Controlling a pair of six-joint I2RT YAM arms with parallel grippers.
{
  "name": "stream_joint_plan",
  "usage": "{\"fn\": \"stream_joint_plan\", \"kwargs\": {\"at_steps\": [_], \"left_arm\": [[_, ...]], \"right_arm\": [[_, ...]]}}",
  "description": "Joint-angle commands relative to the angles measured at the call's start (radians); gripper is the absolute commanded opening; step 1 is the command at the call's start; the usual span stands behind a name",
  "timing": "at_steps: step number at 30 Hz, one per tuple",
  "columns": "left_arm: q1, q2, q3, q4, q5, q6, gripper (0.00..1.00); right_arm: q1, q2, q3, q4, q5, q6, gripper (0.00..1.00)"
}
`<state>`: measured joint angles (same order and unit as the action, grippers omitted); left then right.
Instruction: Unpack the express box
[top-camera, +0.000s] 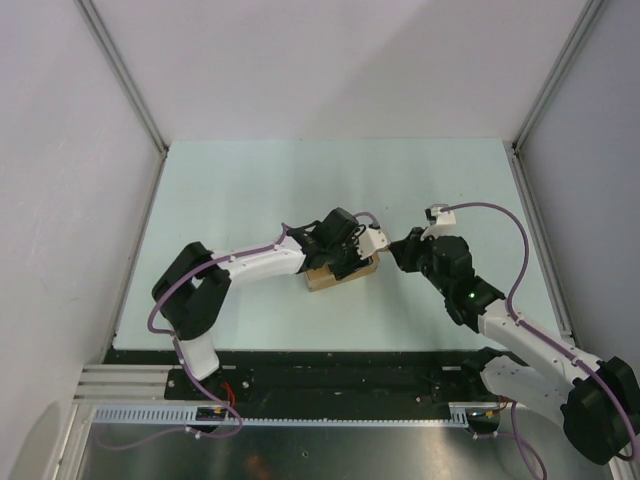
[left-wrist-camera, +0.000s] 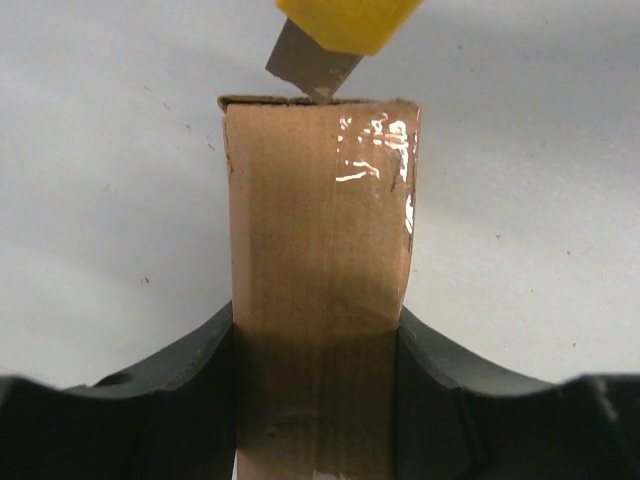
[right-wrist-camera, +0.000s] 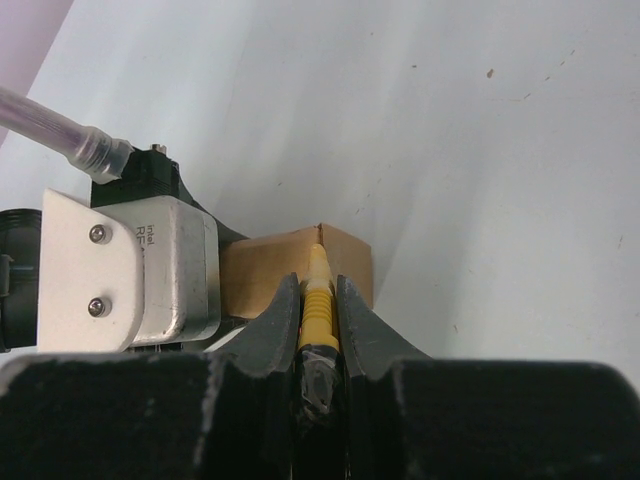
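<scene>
The express box (top-camera: 325, 277) is a small oblong brown carton lying on the table at the middle. My left gripper (top-camera: 345, 262) is shut on it; in the left wrist view the box (left-wrist-camera: 318, 250) runs up between the two black fingers (left-wrist-camera: 200, 390), with shiny clear tape along its top. My right gripper (top-camera: 405, 250) is shut on the yellow utility knife (right-wrist-camera: 318, 300). The knife's grey blade (left-wrist-camera: 312, 68) touches the far end edge of the box. In the right wrist view the knife tip points at the box's top corner (right-wrist-camera: 345, 262).
The left wrist camera housing (right-wrist-camera: 130, 270) sits just left of the knife in the right wrist view. White enclosure walls (top-camera: 80, 120) stand left, right and behind. A metal rail (top-camera: 300, 415) runs along the near edge by the arm bases.
</scene>
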<state>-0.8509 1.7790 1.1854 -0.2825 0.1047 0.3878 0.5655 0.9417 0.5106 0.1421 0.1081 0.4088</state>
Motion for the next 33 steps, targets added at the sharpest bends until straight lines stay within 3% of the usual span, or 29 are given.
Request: {"fn": "stream_joint_plan", "kwargs": {"at_steps": [1, 14, 19, 33], "left_arm": [[0.003, 0.002, -0.036, -0.052, -0.003, 0.103, 0.37], [0.003, 0.01, -0.03, -0.053, -0.007, 0.095, 0.33], [0.019, 0.03, -0.02, -0.055, -0.019, 0.053, 0.22], [0.05, 0.069, 0.0, -0.092, -0.036, 0.0, 0.16]], "right_arm": [[-0.006, -0.003, -0.003, 0.043, 0.021, -0.021, 0.0], [-0.004, 0.023, -0.003, 0.002, -0.044, -0.01, 0.0], [-0.013, -0.006, -0.003, -0.093, -0.117, 0.019, 0.0], [-0.042, -0.073, 0.032, -0.331, -0.219, 0.07, 0.0]]}}
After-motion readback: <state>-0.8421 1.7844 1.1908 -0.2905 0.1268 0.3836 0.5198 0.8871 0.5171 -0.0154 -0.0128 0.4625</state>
